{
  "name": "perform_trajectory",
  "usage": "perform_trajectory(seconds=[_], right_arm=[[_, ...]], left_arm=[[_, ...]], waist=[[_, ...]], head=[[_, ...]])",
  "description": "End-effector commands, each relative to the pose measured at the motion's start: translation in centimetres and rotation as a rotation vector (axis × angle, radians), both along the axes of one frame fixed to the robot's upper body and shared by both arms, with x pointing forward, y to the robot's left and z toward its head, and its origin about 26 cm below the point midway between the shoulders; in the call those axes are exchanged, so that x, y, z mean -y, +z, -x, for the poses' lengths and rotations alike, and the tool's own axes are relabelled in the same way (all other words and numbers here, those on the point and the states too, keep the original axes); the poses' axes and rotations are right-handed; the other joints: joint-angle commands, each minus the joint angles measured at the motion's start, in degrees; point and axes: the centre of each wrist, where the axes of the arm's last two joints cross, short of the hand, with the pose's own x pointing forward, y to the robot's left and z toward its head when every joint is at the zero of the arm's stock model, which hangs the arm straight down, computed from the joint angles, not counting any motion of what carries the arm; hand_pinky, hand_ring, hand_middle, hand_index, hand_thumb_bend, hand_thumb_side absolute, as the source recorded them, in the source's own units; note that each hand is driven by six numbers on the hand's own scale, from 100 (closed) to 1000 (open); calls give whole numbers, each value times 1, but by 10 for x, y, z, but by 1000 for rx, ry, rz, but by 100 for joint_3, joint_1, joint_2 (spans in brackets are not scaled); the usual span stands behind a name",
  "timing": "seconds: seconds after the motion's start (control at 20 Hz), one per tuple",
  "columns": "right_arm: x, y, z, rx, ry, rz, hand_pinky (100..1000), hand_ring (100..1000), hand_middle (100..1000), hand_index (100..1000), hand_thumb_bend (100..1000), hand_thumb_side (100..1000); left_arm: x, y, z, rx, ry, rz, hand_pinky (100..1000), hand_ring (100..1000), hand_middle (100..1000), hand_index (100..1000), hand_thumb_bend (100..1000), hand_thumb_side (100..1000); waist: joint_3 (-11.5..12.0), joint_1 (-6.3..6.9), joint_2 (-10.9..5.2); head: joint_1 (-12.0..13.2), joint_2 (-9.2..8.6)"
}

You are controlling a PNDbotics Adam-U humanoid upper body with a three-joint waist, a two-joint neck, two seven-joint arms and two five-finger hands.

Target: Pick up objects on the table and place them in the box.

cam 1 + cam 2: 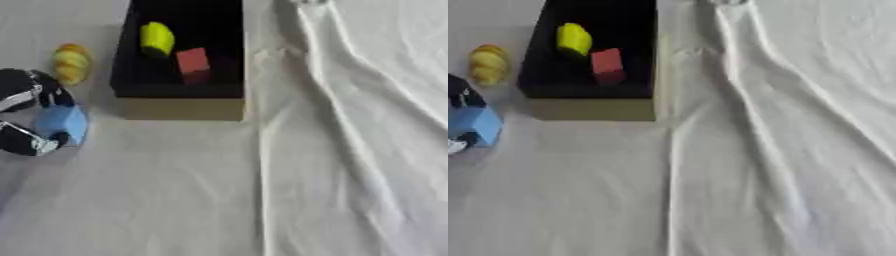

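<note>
The robot's left hand (26, 117), entering at the near left edge of the white-draped table (350, 175), has its dark fingers curled round a light blue block (63, 122), which sits pinched between them close above the cloth. The right hand shows in neither view. Just beyond the hand, a little farther from the robot, lies a yellow-orange ridged object (72, 62), perhaps a toy fruit or pastry, round and not yet collected. To the right of the hand and slightly beyond it stands the box (184, 107), black inside with a tan front wall; its long axis runs away from the robot. Inside, toward the near end, rest a yellow-green rounded object (157, 38) and a red cube (192, 61), near each other. The block looks ready to be lifted and carried rightward over the box's near left wall; the left arm is plainly the nearer one.
</note>
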Motion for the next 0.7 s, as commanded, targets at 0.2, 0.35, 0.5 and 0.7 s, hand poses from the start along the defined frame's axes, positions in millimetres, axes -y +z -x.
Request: perform_trajectory(seconds=[0.2, 0.35, 0.5, 0.7], right_arm=[[1, 7, 5, 25, 0, 2, 734, 661, 559, 691, 100, 723], [1, 7, 5, 23, -1, 3, 734, 661, 559, 690, 100, 723], [2, 6, 5, 21, -4, 4, 734, 661, 559, 690, 100, 722], [2, 6, 5, 20, -6, 8, 734, 661, 559, 690, 100, 721]], left_arm=[[14, 32, 12, 156, -44, -26, 554, 460, 384, 462, 202, 100], [24, 44, 21, 221, -79, -22, 536, 438, 361, 440, 190, 100], [34, 58, 31, 278, -134, -24, 535, 434, 357, 431, 184, 100], [41, 80, 34, 358, -232, -36, 537, 435, 359, 432, 176, 100]], waist=[[13, 70, -46], [25, 76, -62], [34, 94, -87], [57, 133, -145]], head=[[-12, -63], [-24, -56], [-56, -33], [-110, 10]])
